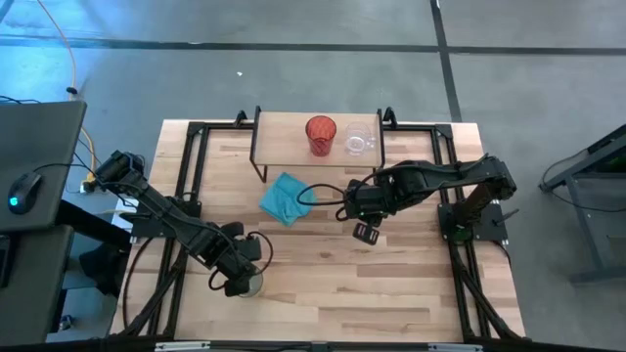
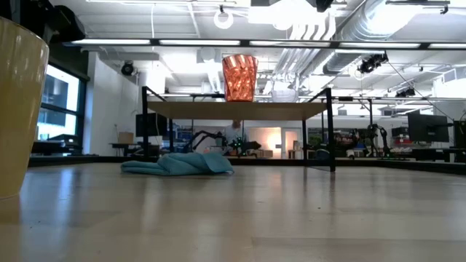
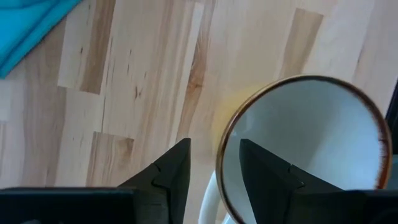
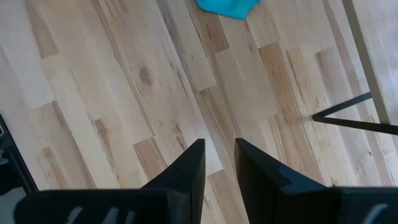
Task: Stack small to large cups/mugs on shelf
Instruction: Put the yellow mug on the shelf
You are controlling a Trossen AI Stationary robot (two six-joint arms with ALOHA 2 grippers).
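The high view looks straight down on the whole table (image 1: 323, 284); the low view sits at tabletop height, facing level toward the shelf (image 2: 240, 110) and room beyond. Both share the shelf, red tumbler (image 1: 320, 133) and cloth (image 2: 178, 164). Each wrist view looks closely down on the tabletop.

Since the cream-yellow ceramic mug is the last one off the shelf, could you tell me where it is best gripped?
Grip the cream-yellow ceramic mug by its rim wall, from straight above. It stands upright with its mouth open, so one finger can go inside and one outside. The left tool already straddles the brown-edged rim that way, beside the pale handle. The right tool hangs over bare wooden table.
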